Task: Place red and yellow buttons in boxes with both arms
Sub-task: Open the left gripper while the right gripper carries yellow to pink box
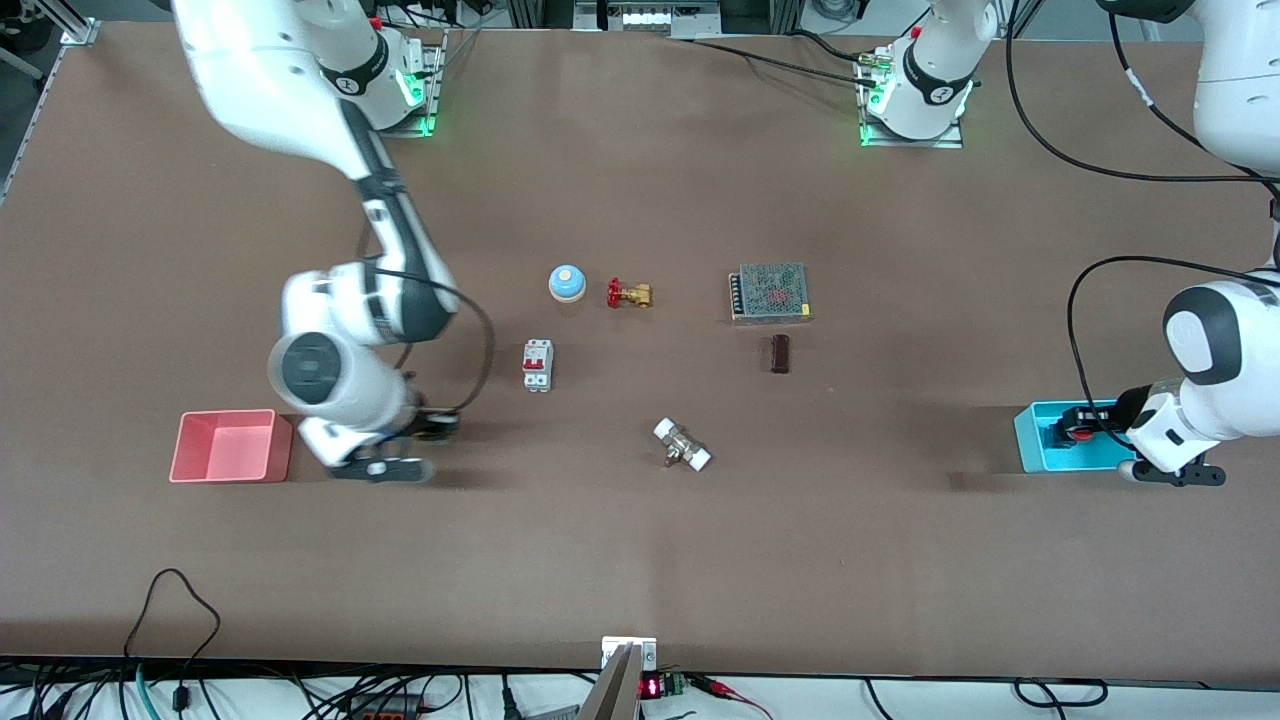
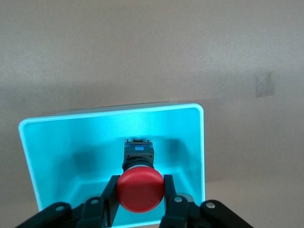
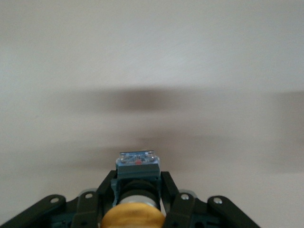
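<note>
Left claw (image 2: 140, 202) around red button (image 2: 140, 190) over cyan box (image 2: 52, 156)

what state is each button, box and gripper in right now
red button: held in the left gripper, inside the cyan box
yellow button: held in the right gripper, over bare table beside the pink box
pink box: open, nothing in it
cyan box: open, red button in it
</note>
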Controlling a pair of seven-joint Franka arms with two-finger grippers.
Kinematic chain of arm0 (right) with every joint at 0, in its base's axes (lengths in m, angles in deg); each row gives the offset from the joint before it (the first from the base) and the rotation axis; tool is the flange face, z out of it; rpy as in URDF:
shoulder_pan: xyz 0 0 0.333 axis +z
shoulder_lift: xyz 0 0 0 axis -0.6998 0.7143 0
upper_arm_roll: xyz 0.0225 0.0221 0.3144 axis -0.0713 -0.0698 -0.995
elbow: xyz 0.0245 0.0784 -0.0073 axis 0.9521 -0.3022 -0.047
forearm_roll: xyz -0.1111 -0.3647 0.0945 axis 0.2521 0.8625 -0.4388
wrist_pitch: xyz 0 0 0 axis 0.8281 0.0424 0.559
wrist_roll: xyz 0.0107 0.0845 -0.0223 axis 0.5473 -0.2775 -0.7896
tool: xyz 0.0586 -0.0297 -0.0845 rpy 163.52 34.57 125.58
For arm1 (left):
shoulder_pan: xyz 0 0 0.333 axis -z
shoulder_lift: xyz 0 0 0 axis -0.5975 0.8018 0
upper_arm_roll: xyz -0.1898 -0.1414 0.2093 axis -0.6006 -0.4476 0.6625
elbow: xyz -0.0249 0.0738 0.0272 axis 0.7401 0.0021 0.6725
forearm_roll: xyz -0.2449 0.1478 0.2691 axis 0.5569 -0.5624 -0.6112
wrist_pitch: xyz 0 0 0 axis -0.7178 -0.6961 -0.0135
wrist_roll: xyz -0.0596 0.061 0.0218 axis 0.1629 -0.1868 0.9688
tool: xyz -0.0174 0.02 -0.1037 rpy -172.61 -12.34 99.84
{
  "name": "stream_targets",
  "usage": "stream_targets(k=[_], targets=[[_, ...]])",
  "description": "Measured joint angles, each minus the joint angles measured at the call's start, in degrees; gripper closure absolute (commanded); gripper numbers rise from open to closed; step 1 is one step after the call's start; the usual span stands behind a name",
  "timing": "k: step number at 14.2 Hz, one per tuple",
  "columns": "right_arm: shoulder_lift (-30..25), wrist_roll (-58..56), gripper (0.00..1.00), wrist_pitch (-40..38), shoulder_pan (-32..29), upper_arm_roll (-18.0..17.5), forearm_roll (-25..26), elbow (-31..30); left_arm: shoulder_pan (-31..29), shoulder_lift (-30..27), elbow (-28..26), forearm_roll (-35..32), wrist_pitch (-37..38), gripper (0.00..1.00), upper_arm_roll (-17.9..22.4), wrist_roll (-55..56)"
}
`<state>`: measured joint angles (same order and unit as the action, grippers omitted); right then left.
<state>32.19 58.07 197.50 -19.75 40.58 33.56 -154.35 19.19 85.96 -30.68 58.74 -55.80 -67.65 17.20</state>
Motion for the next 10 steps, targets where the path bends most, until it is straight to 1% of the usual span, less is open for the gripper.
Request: stream_targets(k=[1, 4, 5, 7, 10], targets=[[-1.49, -0.22, 0.69, -1.43, -1.06, 1.46, 0.04, 0.01, 0.00, 0.04, 0.01, 0.00, -0.01, 0.36, -0.01, -0.01], [-3.97, -3.54, 0.69, -6.34, -3.74, 6.27, 0.10, 0.19, 0.21, 0.03, 0.19, 0.00, -0.06, 0.18, -0.17, -0.03], [-4.07, -5.90, 0.69, -7.85, -4.80, 7.41, 0.23, 0.44, 0.31, 0.00, 0.49, 0.00, -0.22, 0.14, -0.33, -0.02], [-3.62, -11.95, 0.69, -8.78, -7.20, 8.60, 1.67, 0.57, 0.62, -0.11, 2.06, 0.00, -0.36, 0.07, -0.72, 0.14], [-0.92, -20.95, 0.69, -8.23, -11.73, 8.78, 3.04, 1.17, 1.85, -1.15, 3.95, 0.00, -0.36, 0.00, -1.01, 2.17]])
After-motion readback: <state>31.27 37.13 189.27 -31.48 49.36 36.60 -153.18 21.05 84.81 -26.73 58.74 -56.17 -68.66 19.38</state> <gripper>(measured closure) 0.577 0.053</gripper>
